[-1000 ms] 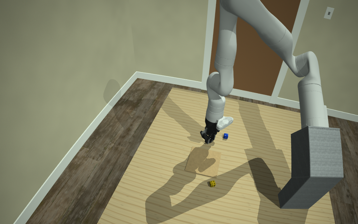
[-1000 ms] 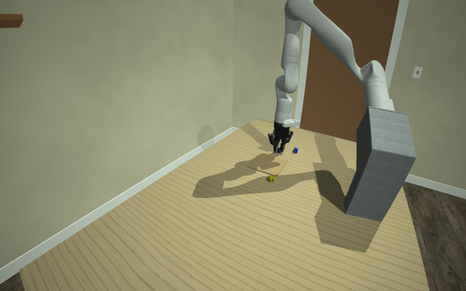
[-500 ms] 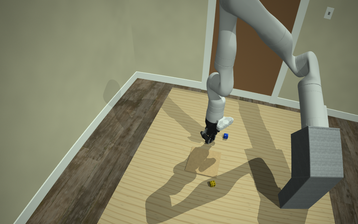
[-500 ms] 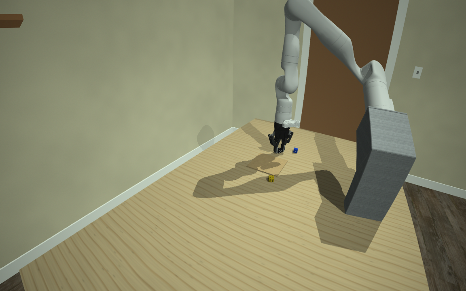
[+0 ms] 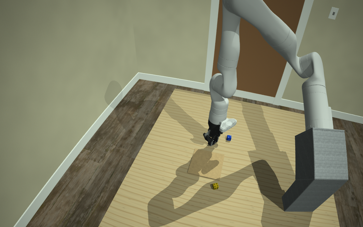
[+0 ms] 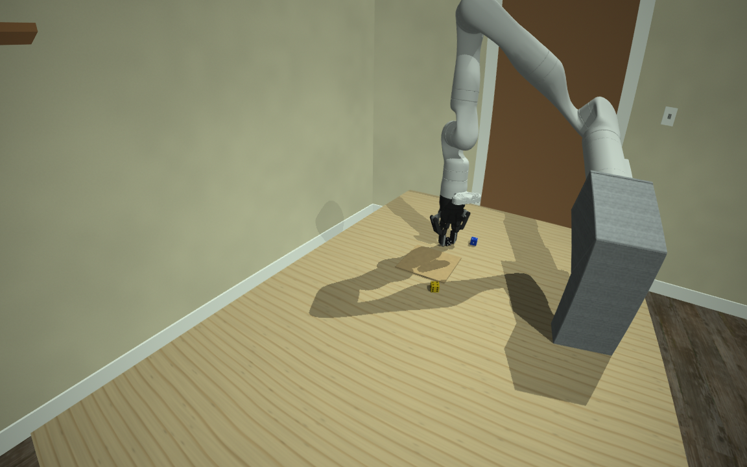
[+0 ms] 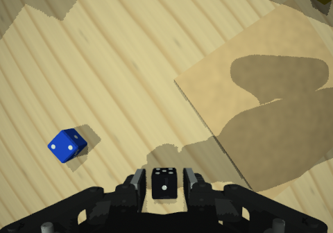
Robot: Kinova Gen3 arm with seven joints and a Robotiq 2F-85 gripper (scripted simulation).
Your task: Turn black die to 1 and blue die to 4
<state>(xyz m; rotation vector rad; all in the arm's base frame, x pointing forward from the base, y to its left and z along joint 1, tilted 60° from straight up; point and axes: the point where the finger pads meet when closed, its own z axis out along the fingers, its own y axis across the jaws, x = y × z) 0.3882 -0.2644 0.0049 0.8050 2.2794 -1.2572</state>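
The black die point(image 7: 164, 183) sits on the wooden table top just off the middle of the tan mat's far edge. One face shows one pip towards the wrist camera. My gripper point(image 7: 164, 179) is low over it, partly open, one finger on each side with a small gap on both sides. The top and exterior views show my gripper point(image 5: 212, 143) at the mat's point(image 5: 205, 163) far edge, and the fingers hide the black die there. The blue die point(image 7: 68, 144) lies on the table beside my gripper, off the mat; it also shows in the top view point(image 5: 228, 137). The yellow die point(image 5: 215, 186) lies off the mat's near edge.
The arm's grey base block point(image 5: 316, 166) stands on the table's right side. Dark floor and walls border the table on the left and at the back. A brown door point(image 5: 257, 48) is behind the arm.
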